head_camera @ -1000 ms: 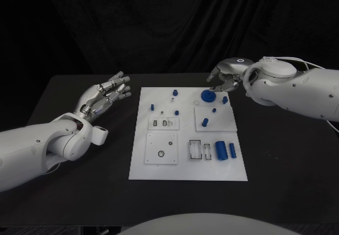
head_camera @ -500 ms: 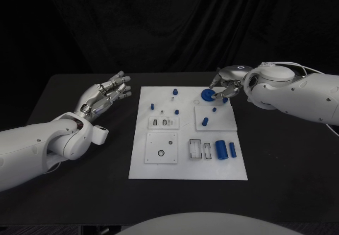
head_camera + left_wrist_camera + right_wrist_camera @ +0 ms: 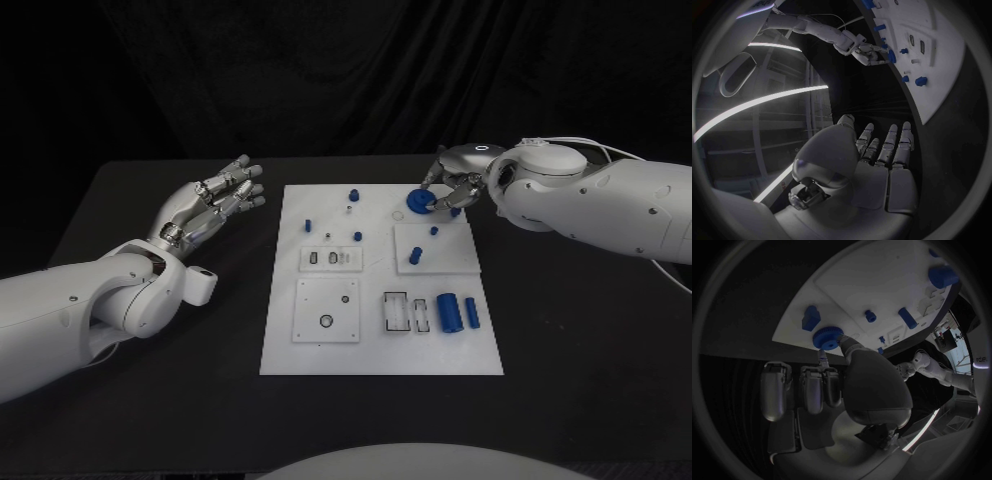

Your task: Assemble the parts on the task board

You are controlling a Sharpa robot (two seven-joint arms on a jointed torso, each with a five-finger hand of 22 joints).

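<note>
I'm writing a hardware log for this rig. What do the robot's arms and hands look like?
Both arms are bulky, smooth, glossy white shells with rounded joints. The left hand and right hand are silver metal with many jointed fingers and darker pads. Thin white cables loop over the right arm near its wrist. The left arm shows a thin loose cable underneath.

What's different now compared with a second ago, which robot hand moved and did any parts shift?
The right robot hand came down a little over the round blue gear at the far end of the task board and now pinches it; the gear has barely shifted. The left robot hand stayed open beside the board, and the other parts stayed put.
</note>
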